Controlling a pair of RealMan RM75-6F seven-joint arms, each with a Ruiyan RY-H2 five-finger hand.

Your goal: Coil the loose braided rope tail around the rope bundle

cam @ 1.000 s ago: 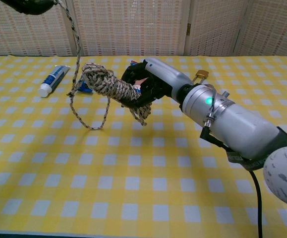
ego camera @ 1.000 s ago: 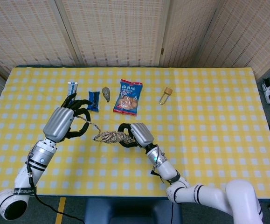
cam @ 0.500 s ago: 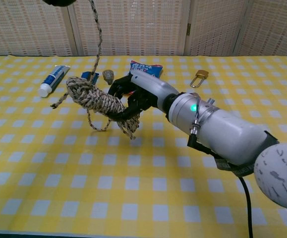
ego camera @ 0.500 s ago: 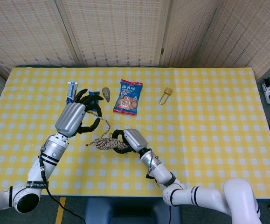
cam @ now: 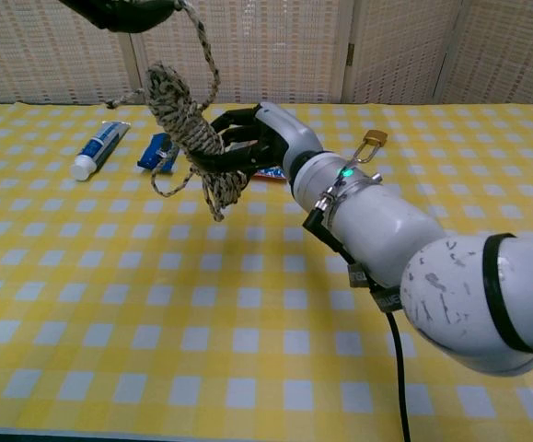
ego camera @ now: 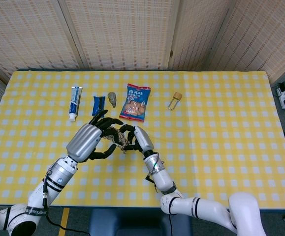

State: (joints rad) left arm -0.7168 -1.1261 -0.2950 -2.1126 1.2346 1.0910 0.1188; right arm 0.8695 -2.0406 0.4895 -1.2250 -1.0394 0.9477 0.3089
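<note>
The braided rope bundle [cam: 181,115] is lifted above the yellow checked table, tilted steeply with its top end leaning left. My right hand [cam: 248,138] grips its lower end from the right, and short loops dangle below the grip. At the top left of the chest view my left hand [cam: 123,11] holds the loose rope tail [cam: 208,55], which arcs down to the bundle. In the head view the left hand [ego camera: 90,140] and right hand [ego camera: 138,137] sit close together, with the bundle [ego camera: 117,136] mostly hidden between them.
Along the far side of the table [ego camera: 221,128] lie a toothpaste tube [ego camera: 74,102], a blue packet [ego camera: 98,104], a grey stone [ego camera: 112,99], a red snack bag [ego camera: 136,102] and a brass padlock [ego camera: 174,101]. Woven screens stand behind the table.
Both hands moved closer together. The right hand swung the bundle from lying flat to steeply tilted, and the left hand carried the tail right, over the bundle's top.
</note>
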